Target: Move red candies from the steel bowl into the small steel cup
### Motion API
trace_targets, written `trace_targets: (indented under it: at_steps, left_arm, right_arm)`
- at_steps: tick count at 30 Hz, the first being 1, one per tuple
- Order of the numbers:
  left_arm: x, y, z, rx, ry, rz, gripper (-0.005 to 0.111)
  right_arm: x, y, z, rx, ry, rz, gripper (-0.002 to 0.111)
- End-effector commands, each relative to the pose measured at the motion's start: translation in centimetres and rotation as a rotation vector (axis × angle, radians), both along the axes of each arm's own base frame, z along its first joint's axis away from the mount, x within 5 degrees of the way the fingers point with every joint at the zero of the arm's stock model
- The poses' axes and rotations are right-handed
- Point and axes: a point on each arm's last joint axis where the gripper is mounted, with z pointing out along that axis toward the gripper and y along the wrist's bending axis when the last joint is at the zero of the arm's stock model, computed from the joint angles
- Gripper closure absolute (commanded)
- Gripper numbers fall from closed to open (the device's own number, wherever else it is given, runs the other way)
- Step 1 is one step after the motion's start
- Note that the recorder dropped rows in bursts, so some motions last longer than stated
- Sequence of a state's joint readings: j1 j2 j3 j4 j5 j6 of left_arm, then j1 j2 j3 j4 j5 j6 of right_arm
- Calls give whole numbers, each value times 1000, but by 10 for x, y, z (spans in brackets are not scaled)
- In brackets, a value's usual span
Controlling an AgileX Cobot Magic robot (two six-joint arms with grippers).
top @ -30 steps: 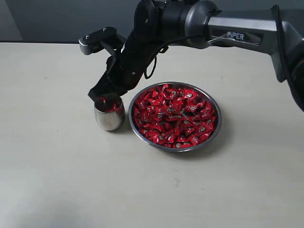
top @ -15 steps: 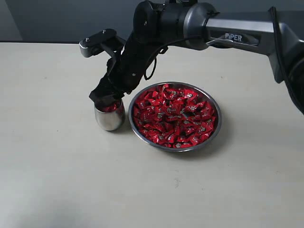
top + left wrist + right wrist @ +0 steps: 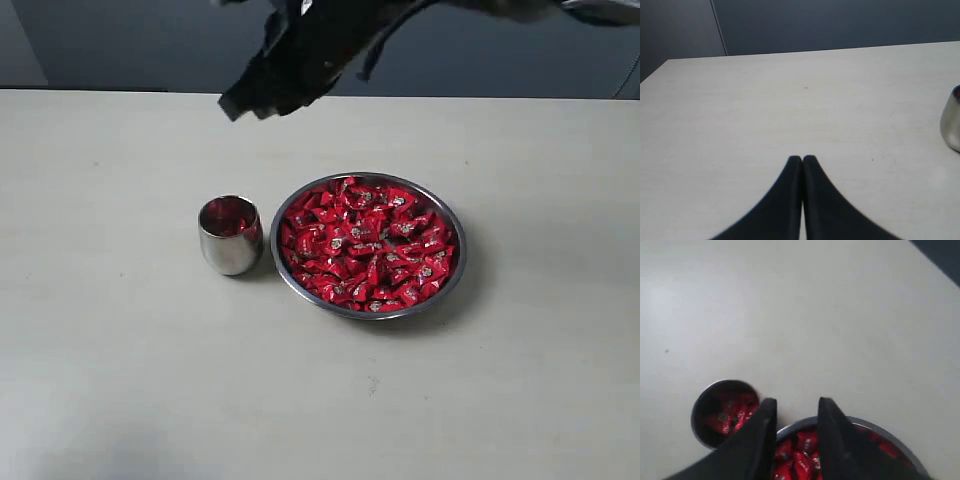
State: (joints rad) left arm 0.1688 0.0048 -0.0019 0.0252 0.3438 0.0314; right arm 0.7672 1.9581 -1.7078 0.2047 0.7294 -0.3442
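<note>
The wide steel bowl (image 3: pixel 457 240) sits mid-table, heaped with red candies (image 3: pixel 365 245). Just left of it stands the small steel cup (image 3: pixel 230 245), with a few red candies inside (image 3: pixel 732 412). High above both, blurred near the top edge, my right gripper (image 3: pixel 255 105) is open and empty. In the right wrist view its fingers (image 3: pixel 796 405) frame the bowl's rim (image 3: pixel 805 422), with the cup (image 3: pixel 702 400) off to one side. My left gripper (image 3: pixel 802 159) is shut on nothing over bare table, and the cup's side (image 3: pixel 951 120) shows at that view's edge.
The pale table (image 3: pixel 120 370) stretches around the bowl and cup. A dark wall (image 3: pixel 120 45) runs behind the table's far edge.
My right gripper has risen from just over the cup's mouth to high above the table, leaving the cup uncovered. Bowl and cup have not moved.
</note>
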Motion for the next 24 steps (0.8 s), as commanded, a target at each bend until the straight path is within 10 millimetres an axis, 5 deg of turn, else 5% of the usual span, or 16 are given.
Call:
trace_targets:
  at_steps: [1,4,11,19,24]
  left_arm:
    - [0,0,0,2,-12,2,106]
    - [0,0,0,2,-12,2,106]
    - [0,0,0,2,-12,2,106]
    - [0,0,0,2,-12,2,106]
    - [0,0,0,2,-12,2,106]
  right_arm:
    - [7,-41,0,20,22,-116,85]
    - [5,-72,-28,-40,115,-194,85]
    - [-30,-99,-86,-73,244,-296,85]
    - [-39,-102,-98,-70,330,-352,60]
    - [-37,-101,-106,-71,355,-365,60]
